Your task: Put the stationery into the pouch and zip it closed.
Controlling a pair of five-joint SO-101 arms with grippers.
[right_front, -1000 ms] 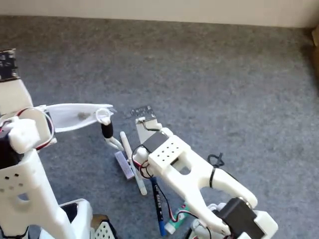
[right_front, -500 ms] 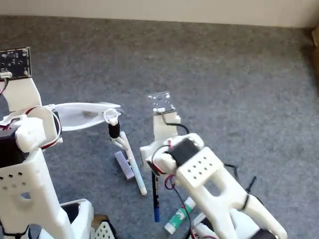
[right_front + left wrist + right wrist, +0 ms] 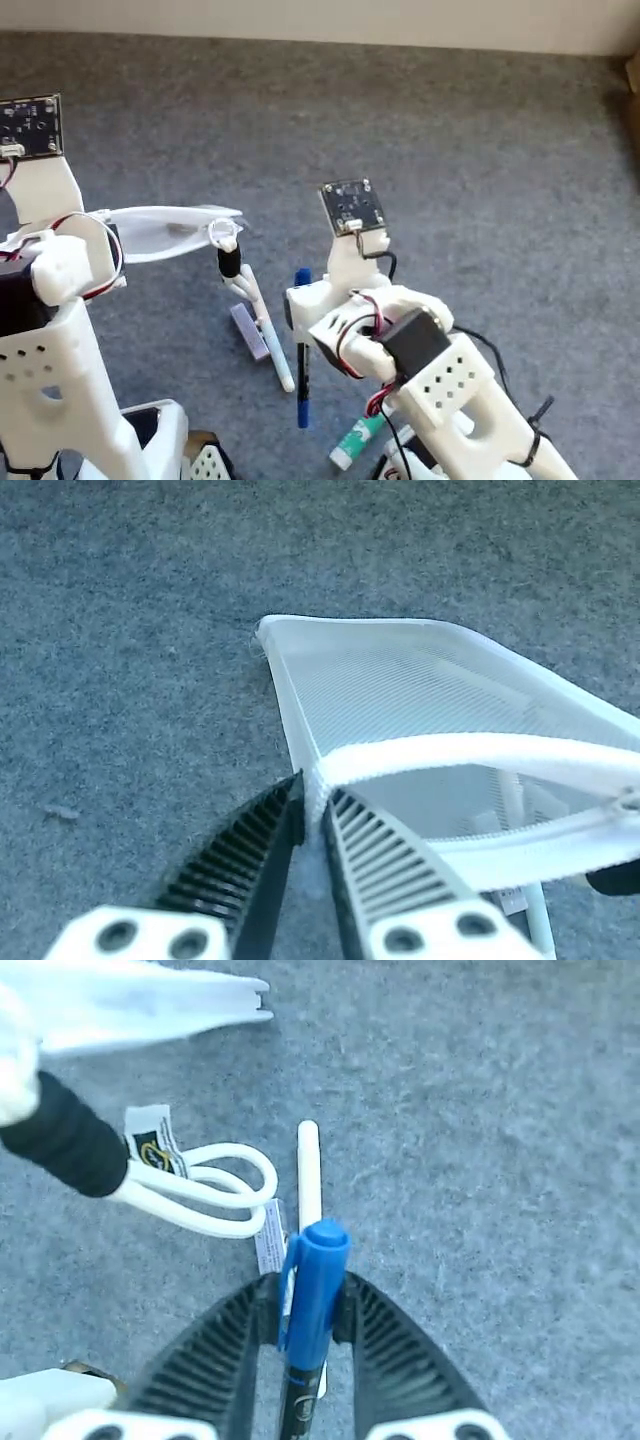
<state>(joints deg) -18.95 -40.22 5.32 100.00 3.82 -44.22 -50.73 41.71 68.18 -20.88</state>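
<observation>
A white mesh pouch (image 3: 165,231) hangs above the carpet with its zip open. My left gripper (image 3: 312,805) is shut on the pouch's (image 3: 430,715) rim at one end. My right gripper (image 3: 300,302) is shut on a blue pen (image 3: 302,360), which points down toward the carpet. In the right wrist view the blue pen (image 3: 312,1295) sits between the fingers of the right gripper (image 3: 309,1288), cap outward. A white pen (image 3: 267,325) and a purple eraser (image 3: 250,332) lie just beside it. A green glue stick (image 3: 357,441) lies near the front.
A white printed tag with a white cord loop (image 3: 230,268) dangles from the pouch's open end, close to the white pen (image 3: 308,1165). Grey carpet (image 3: 480,160) stretches open to the far side and to the right. The arms' bases stand along the front edge.
My right gripper has lifted the blue pen off the carpet and carried it farther from the front edge, toward the pouch. The left arm shifted the pouch slightly right, then held still.
</observation>
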